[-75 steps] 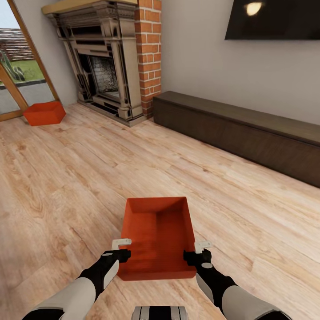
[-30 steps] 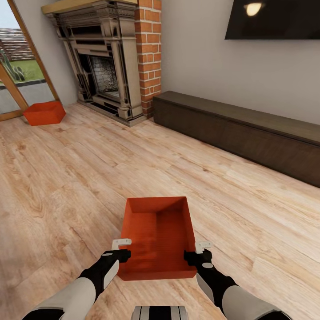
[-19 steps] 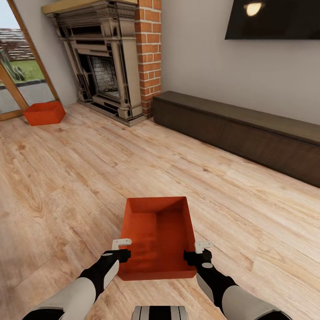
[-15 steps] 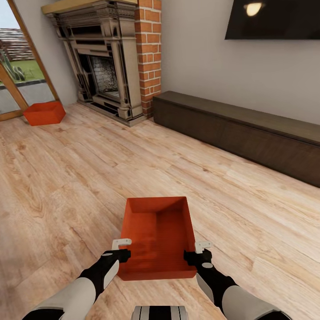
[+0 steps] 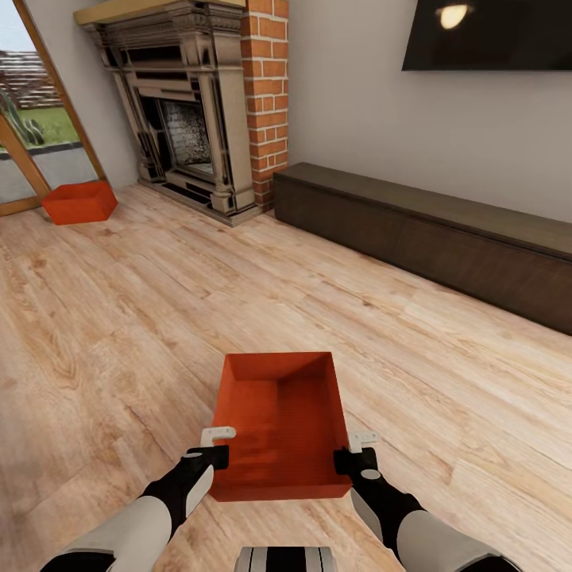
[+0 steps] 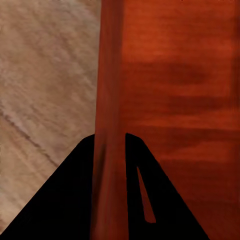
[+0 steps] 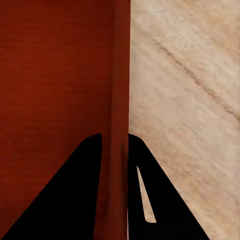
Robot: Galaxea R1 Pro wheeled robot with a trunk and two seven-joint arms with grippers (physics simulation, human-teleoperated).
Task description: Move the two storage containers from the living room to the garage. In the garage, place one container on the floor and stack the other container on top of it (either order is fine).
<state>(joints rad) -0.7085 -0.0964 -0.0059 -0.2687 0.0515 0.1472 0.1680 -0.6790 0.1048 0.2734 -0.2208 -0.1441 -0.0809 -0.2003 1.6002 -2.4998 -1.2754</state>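
Near bin (image 5: 280,425) low in the frame's centre, on pale plank floor (image 5: 119,318), open top up, short side toward the camera; second bin (image 5: 79,202) far off at upper left, by the glass door, beside the fireplace (image 5: 187,111). Left tool (image 5: 216,446) clamped over the near bin's left wall close to the near corner, right tool (image 5: 361,449) likewise over the right wall; in both wrist views a thin red wall (image 6: 110,150) running up between two dark fingers (image 7: 82,195), one inside, one outside, pressed to it. Probably light: plain thin walls, empty, matte red-orange with faint horizontal streaks, sharp rectangular corners, slight taper toward the base. Likely stiff enough to lift by the rims, yet thin walls may flex or slip if pinched near the middle; holding near the corners, both sides level, looks the safer choice. Nothing fragile to judge by. Around: rough red brick column (image 5: 266,95), low dark wood cabinet (image 5: 429,234) along the white wall, glossy black TV (image 5: 492,36) at upper right
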